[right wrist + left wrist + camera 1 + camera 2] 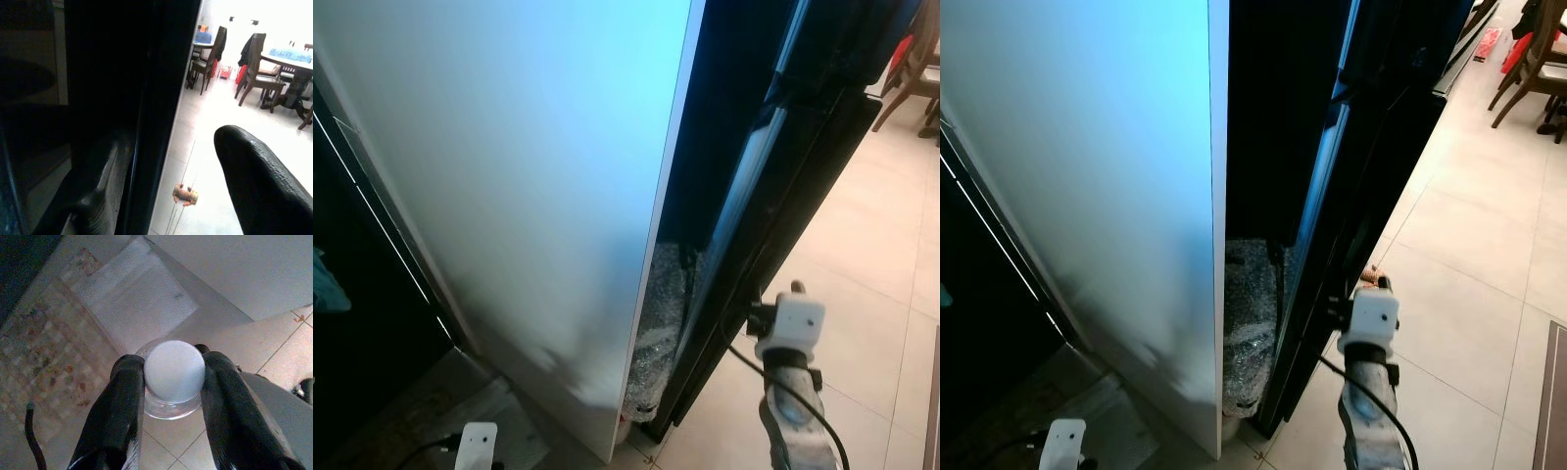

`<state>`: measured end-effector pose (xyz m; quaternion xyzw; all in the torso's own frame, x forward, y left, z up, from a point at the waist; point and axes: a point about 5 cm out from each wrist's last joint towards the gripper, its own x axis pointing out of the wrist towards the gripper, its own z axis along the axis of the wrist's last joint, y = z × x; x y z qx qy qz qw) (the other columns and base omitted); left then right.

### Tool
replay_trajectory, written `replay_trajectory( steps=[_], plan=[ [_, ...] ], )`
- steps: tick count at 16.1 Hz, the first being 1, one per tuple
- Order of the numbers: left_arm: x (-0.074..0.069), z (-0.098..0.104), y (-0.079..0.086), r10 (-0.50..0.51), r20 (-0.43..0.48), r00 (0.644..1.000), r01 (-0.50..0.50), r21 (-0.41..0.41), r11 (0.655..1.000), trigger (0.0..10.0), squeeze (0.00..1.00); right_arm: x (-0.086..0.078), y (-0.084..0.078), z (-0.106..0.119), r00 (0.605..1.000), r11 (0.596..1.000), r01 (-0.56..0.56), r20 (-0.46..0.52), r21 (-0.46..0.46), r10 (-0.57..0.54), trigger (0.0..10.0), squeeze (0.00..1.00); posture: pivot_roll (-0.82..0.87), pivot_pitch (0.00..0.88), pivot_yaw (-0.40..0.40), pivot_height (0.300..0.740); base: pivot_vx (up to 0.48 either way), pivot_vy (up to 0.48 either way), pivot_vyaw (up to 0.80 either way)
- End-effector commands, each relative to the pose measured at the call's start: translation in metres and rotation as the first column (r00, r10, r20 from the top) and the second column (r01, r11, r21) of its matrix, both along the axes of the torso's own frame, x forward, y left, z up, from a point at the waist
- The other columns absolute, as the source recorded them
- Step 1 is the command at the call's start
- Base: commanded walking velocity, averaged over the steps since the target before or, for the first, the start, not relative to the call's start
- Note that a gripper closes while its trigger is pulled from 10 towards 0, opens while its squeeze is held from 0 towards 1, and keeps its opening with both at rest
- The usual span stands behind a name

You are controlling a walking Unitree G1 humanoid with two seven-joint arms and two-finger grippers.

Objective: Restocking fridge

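Note:
The fridge's white side panel [529,196] rises in front of me, with its black door [773,176] standing just to the right. In the gap between them, low down, sits crumpled bubble wrap [661,323]. My right gripper [771,299] is up against the black door's outer edge [161,122], well above the floor. My left gripper [173,382] hangs low at the left, shut on a clear bottle with a white ribbed cap [174,371], seen from above the cap.
Pale floor tiles [871,264] stretch away to the right. Wooden chairs [257,68] and a table [293,61] stand far off there. A small orange thing [185,194] lies on the tiles. Under the left gripper lie a patterned mat [44,357] and a white sheet [132,298].

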<state>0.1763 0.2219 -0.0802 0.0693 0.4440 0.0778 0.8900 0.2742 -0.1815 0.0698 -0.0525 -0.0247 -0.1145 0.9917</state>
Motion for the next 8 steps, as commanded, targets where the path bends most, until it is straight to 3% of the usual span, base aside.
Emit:
replay_trajectory(
  steps=[1,8],
  plan=[
    [0.0054,0.0020,0.0002,-0.015,-0.008,1.000,0.015,0.008,1.000,10.0,0.00,0.0014,-0.0073,-0.0011,0.999,1.000,0.030,-0.026,-0.009,-0.030,10.0,0.00,-0.07,0.008,-0.052,0.740,0.000,0.000,0.00],
    [0.0050,0.0014,-0.0019,-0.014,-0.009,1.000,0.014,0.009,1.000,10.0,0.00,0.0083,-0.0120,-0.0005,0.997,0.998,0.066,-0.047,-0.021,-0.066,10.0,0.00,-0.07,0.009,-0.051,0.740,0.000,0.000,0.00]
  ],
)
